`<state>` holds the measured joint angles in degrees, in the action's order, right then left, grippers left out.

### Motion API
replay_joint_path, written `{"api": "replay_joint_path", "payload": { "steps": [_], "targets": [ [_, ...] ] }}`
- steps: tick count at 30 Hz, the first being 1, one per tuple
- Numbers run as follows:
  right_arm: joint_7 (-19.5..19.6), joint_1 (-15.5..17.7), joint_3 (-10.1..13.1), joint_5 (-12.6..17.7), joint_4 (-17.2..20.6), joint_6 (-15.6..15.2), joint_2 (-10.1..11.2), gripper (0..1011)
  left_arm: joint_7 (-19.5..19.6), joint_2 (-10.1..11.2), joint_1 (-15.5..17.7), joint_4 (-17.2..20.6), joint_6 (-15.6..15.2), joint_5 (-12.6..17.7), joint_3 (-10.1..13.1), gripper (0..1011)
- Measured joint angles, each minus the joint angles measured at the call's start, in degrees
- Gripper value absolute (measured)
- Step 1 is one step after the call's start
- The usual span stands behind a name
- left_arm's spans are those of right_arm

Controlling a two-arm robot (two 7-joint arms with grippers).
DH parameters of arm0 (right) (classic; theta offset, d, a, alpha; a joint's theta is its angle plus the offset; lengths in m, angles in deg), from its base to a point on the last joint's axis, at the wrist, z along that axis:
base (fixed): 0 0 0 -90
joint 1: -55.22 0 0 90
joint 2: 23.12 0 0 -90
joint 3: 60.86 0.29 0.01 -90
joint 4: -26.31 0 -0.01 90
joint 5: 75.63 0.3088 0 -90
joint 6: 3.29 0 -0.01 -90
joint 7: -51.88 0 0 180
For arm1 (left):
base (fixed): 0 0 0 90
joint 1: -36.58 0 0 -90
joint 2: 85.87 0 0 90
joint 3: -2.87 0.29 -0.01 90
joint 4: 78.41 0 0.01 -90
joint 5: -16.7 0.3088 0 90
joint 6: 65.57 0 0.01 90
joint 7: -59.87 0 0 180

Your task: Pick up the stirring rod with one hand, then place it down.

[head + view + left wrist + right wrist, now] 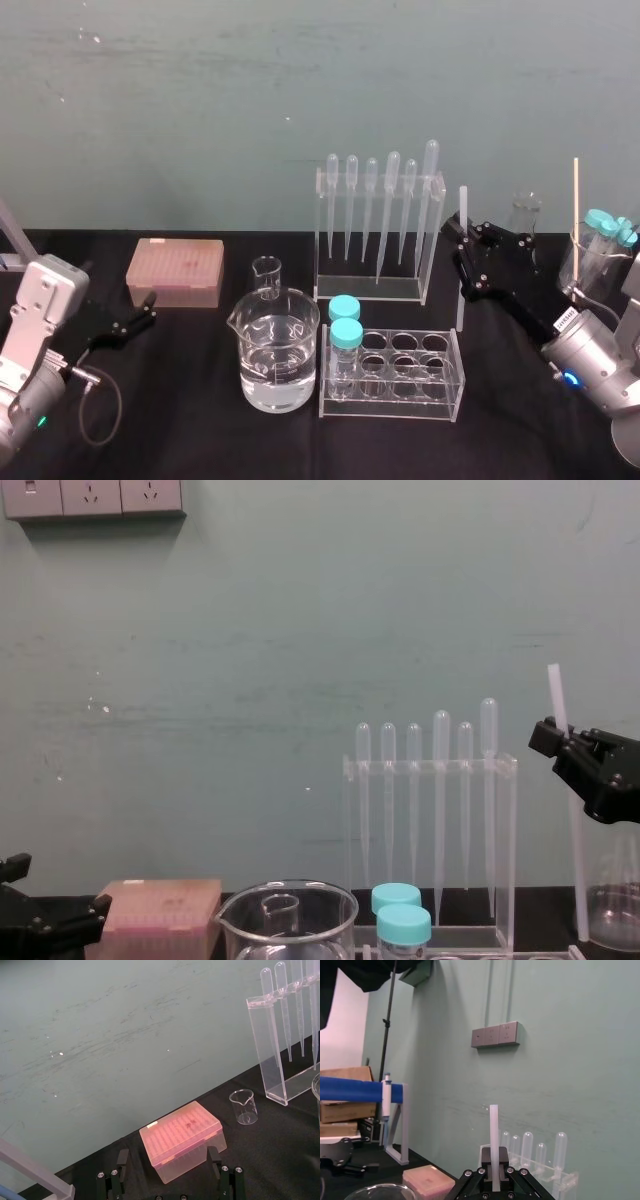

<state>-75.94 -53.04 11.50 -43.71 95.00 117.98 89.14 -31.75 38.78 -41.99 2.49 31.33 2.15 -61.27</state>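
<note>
The stirring rod [462,215] is a thin whitish rod held upright, with my right gripper [464,252] shut on its upper part. It rises above the fingers in the right wrist view, where the stirring rod [493,1130] sticks up from the right gripper [493,1172]. In the chest view the rod [556,695] leans slightly and its lower end comes down near the table, right of the pipette rack [430,770]; I cannot tell whether it touches. My left gripper [148,310] rests low at the left, open, and in its wrist view the left gripper [167,1152] faces the pink tip box [182,1137].
In the middle stand a large beaker of water [275,350], a small beaker [267,275] and a clear tube rack [392,380] with two teal-capped tubes. A flask [527,215] and a beaker holding capped tubes and a wooden stick [590,260] crowd the right.
</note>
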Motion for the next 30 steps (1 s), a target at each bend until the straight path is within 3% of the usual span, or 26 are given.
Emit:
{"api": "replay_joint_path", "payload": {
  "steps": [8, 17, 30],
  "targets": [
    [-3.2, 0.5, 0.8, 1.2, 1.2, -0.2, 0.2, 70, 0.0, 0.0, 0.0, 0.0, 0.0, 0.0, 0.0, 1000],
    [-7.6, 1.6, 0.5, 2.5, 3.0, -2.8, 1.1, 70, 0.0, 0.0, 0.0, 0.0, 0.0, 0.0, 0.0, 1000],
    [-10.6, 0.2, -1.3, 3.3, 0.8, -5.8, 1.1, 70, 0.0, 0.0, 0.0, 0.0, 0.0, 0.0, 0.0, 1000]
  ]
}}
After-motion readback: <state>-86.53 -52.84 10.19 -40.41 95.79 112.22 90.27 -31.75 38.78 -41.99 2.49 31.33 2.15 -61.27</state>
